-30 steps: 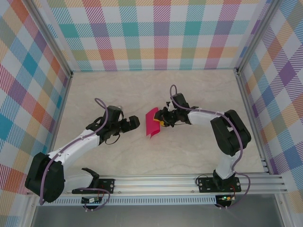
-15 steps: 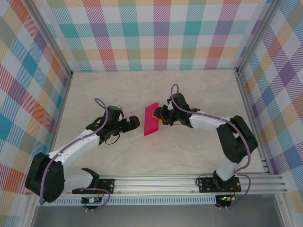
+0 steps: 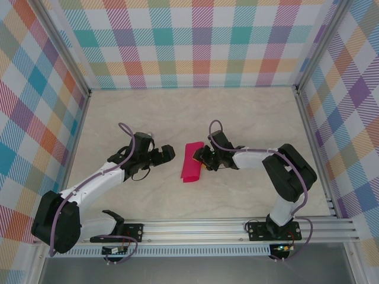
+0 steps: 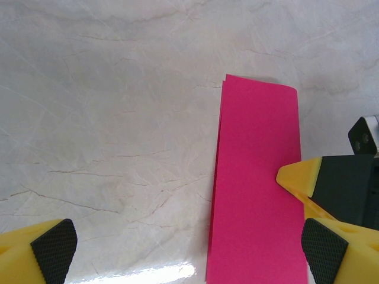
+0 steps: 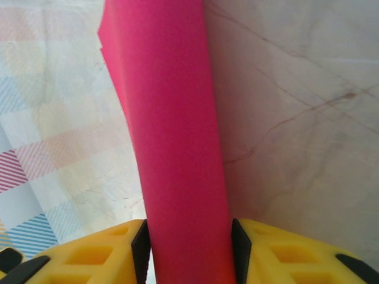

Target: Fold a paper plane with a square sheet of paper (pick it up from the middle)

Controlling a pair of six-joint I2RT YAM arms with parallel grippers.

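Note:
The square sheet of paper (image 3: pixel 191 162) is magenta-pink and folded into a long strip, low over the table's middle. My right gripper (image 3: pixel 204 158) is at its right edge, partly open around it. In the right wrist view the paper (image 5: pixel 172 118) runs up from between the two black pads (image 5: pixel 140 248) of the right gripper (image 5: pixel 188 251). My left gripper (image 3: pixel 168 154) stands open just left of the strip, touching nothing. From the left wrist, the paper (image 4: pixel 254 177) lies ahead, with a yellow right fingertip (image 4: pixel 295 175) on its right edge. The left gripper (image 4: pixel 189 248) frames bare table and the strip's near end.
The marble-patterned tabletop (image 3: pixel 148 118) is enclosed by checked walls (image 3: pixel 195 41) at the back and both sides. An aluminium rail (image 3: pixel 237 228) runs along the near edge by the arm bases.
The right gripper has drawn slightly left and down, and the strip has swung from a tilted, raised pose to lying flatter and lower. The left arm has not moved.

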